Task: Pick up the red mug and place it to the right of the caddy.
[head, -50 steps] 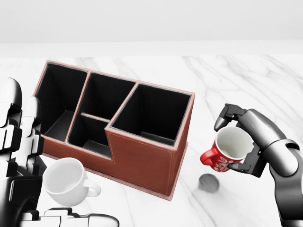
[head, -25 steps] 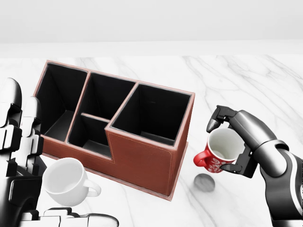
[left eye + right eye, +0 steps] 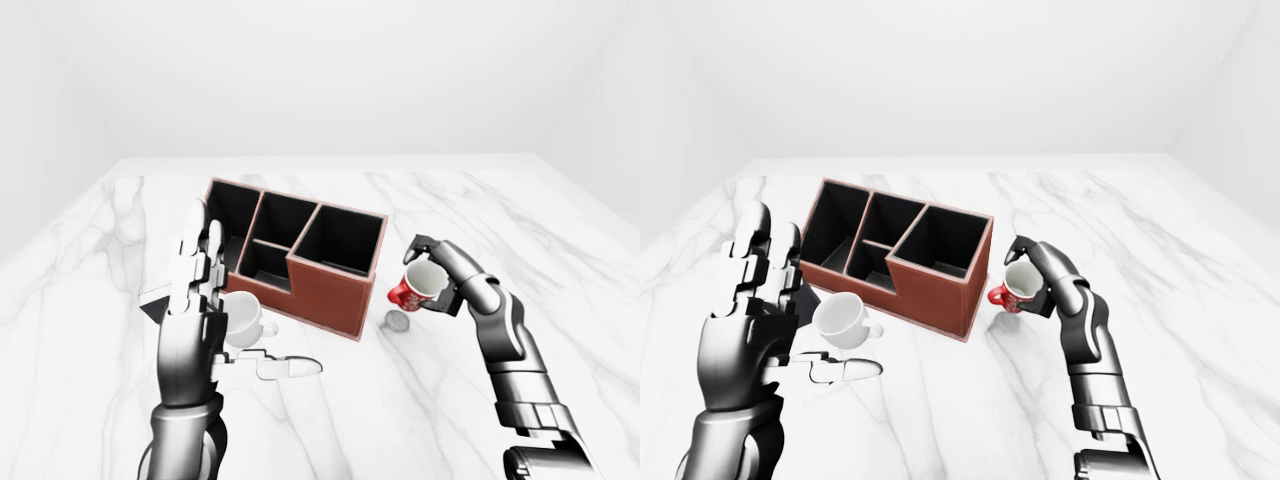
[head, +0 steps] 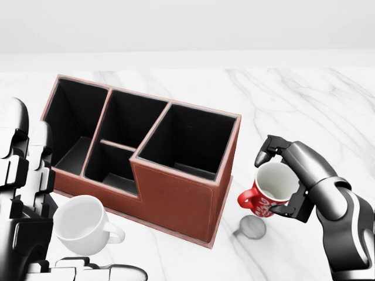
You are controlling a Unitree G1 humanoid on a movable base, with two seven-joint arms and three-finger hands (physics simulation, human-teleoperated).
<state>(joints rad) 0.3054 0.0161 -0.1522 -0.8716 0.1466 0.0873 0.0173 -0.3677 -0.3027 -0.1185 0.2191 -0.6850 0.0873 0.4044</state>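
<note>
The red mug (image 4: 262, 199) with a white inside is held in my right hand (image 4: 275, 182), whose fingers close round its rim and body. It hangs a little above the marble table, tilted, with its shadow (image 4: 251, 226) below it. It is just right of the brown caddy (image 4: 176, 196), which has several black compartments. My left hand (image 4: 23, 187) stands open and upright at the left of the caddy, holding nothing.
A white mug (image 4: 82, 222) sits on the white marble table (image 4: 304, 99) at the caddy's lower left, beside my left hand. In the left-eye view the table (image 3: 560, 240) stretches wide to the right of the caddy (image 3: 330, 295).
My right hand has carried the red mug leftward toward the caddy and slightly lower. The left hand, caddy and white mug have not moved.
</note>
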